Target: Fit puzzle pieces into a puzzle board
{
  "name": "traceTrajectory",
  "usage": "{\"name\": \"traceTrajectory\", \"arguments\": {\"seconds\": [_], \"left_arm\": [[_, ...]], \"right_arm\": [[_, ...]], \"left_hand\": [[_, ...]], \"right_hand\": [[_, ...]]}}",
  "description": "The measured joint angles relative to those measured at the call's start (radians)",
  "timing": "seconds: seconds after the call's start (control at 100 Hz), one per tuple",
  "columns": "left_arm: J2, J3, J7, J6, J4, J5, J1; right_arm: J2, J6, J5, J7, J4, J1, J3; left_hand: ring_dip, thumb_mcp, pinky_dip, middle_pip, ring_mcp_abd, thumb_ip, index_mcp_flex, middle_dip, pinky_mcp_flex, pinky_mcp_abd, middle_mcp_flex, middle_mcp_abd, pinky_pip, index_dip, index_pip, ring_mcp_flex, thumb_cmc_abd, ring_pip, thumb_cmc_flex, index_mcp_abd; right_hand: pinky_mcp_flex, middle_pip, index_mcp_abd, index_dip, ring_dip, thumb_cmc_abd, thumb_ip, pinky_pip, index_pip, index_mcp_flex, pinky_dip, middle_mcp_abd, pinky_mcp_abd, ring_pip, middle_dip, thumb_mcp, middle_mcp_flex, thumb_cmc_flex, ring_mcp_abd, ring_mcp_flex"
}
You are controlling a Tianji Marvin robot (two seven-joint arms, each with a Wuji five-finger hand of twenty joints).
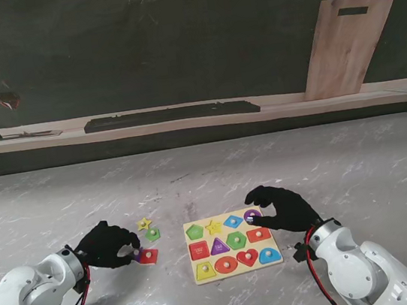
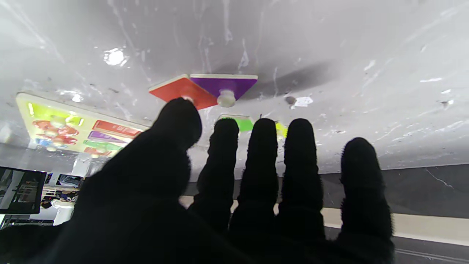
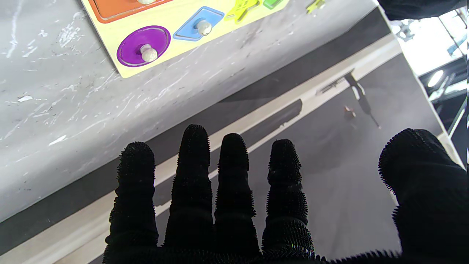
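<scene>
White arms [image 1: 26, 295], black gloved fingers [image 2: 300, 154], red & black cables [image 1: 79, 303]

Left robot hand [image 1: 109, 245] and right robot hand [image 1: 283, 208], fingers spread, empty.

The stand camera looks down at a shallow slant from well back over the whole tabletop [image 1: 304, 168], while each wrist camera peers close along its own black fingers [image 2: 263, 146], inverted, and all three share the puzzle board [image 1: 231, 241] lying beyond the fingers [image 3: 194, 154].
</scene>
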Motion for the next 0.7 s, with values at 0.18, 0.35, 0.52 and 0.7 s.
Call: {"name": "traceTrajectory", "arguments": {"seconds": [0.18,0.35,0.52,0.7], "left_arm": [[0.0,0.026,0.045,0.027,0.036,0.008,-0.017],[0.0,0.046,0.053,0.036,0.061,-0.008,-0.036],[-0.001,0.062,0.055,0.04,0.077,-0.019,-0.051],[-0.001,0.07,0.054,0.045,0.081,-0.022,-0.057]], "right_arm": [[0.0,0.001,0.0,0.0,0.0,0.0,0.0],[0.0,0.003,0.0,0.0,0.0,-0.001,0.001],[0.0,0.004,-0.001,0.0,-0.001,-0.001,0.001],[0.0,0.005,-0.001,0.0,-0.001,-0.001,0.002]], "left_hand": [[0.0,0.004,0.0,0.0,-0.001,-0.018,0.0,0.0,0.006,0.0,0.014,0.0,0.0,0.0,0.01,0.004,-0.012,0.011,0.011,-0.01],[0.0,0.005,0.0,0.011,-0.001,-0.018,0.012,0.0,0.01,0.0,0.031,0.0,0.0,0.0,0.035,0.02,-0.022,0.024,0.015,-0.021],[0.0,0.005,0.0,0.018,-0.001,-0.019,0.019,0.0,0.011,0.0,0.036,-0.001,0.0,-0.001,0.049,0.02,-0.038,0.034,0.023,-0.03],[0.0,0.005,0.0,0.023,-0.001,-0.03,0.019,0.0,0.013,0.0,0.036,-0.001,0.0,-0.001,0.072,0.02,-0.039,0.036,0.025,-0.031]], "right_hand": [[0.0,0.0,0.0,0.0,0.0,0.0,0.0,0.0,0.0,0.0,0.0,0.0,0.0,0.0,0.0,0.0,0.0,0.0,0.0,0.0],[0.0,0.0,0.0,0.0,0.0,0.0,0.0,0.0,0.0,0.0,0.0,0.0,0.0,0.0,0.0,0.0,0.0,0.0,0.0,0.0],[0.0,0.0,0.0,0.0,0.0,0.0,0.0,0.0,0.0,0.0,0.0,0.0,0.0,0.0,0.0,0.0,0.0,0.0,0.0,0.0],[0.0,0.0,0.0,0.0,0.0,0.0,0.0,0.0,0.0,0.0,0.0,0.0,0.0,0.001,0.0,0.0,0.0,0.0,0.0,0.0]]}}
